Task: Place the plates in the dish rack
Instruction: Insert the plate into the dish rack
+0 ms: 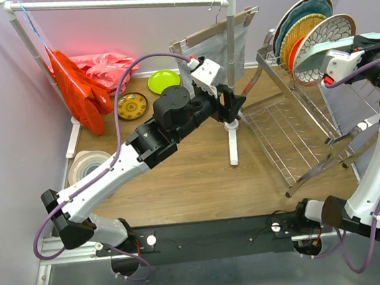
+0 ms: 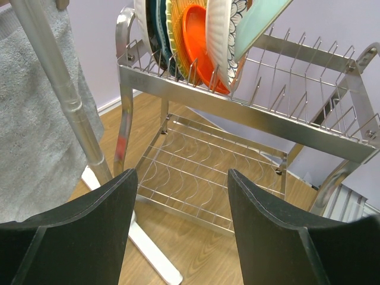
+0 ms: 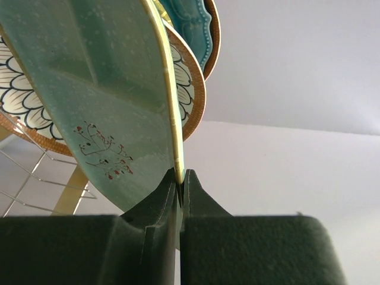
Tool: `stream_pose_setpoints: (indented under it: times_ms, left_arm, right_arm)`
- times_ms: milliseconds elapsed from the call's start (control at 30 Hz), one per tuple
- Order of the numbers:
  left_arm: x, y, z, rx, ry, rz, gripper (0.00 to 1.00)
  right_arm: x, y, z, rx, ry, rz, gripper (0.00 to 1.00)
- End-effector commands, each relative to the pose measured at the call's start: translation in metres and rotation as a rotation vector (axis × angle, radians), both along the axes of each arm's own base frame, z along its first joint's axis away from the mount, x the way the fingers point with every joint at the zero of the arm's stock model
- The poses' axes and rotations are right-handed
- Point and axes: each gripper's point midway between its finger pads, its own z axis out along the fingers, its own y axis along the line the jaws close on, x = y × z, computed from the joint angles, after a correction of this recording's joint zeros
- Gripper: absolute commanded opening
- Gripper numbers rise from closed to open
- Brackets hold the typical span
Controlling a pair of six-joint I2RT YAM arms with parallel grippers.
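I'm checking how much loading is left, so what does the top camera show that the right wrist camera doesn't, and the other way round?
Only the top view: a lime green plate, a yellow-brown patterned plate and a white ringed plate lying on the table. Only the right wrist view: the right hand seen close up, shut on the rim of the mint tray, and a small sprig printed on the tray. Both: that tray, the brown-rimmed flowered plate behind it and the teal plate.
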Motion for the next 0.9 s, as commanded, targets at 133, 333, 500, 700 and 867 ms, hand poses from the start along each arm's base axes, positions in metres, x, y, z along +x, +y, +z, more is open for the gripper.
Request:
stream_pose_setpoints:
  times_ms: [133,333,500,700,867]
  left_arm:
    - [-0.004,0.000,0.010,-0.004,-0.032,-0.026,0.71]
    - [-0.005,0.001,0.008,-0.002,-0.032,-0.027,0.71]
    - [-0.007,0.003,0.007,-0.002,-0.029,-0.027,0.71]
    - [-0.007,0.004,0.007,-0.004,-0.032,-0.027,0.71]
    - [-0.009,0.008,0.006,-0.007,-0.028,-0.021,0.71]
  right_arm:
    - [-0.019,0.006,0.040,-0.110,-0.156,-0.014,0.02]
    - [-0.022,0.004,0.035,-0.123,-0.149,-0.032,0.02]
    - [-0.022,0.002,0.027,-0.137,-0.133,-0.042,0.02]
    - [-0.021,0.005,0.024,-0.152,-0.132,-0.020,0.02]
    - [-0.017,0.007,0.019,-0.176,-0.125,0.008,0.02]
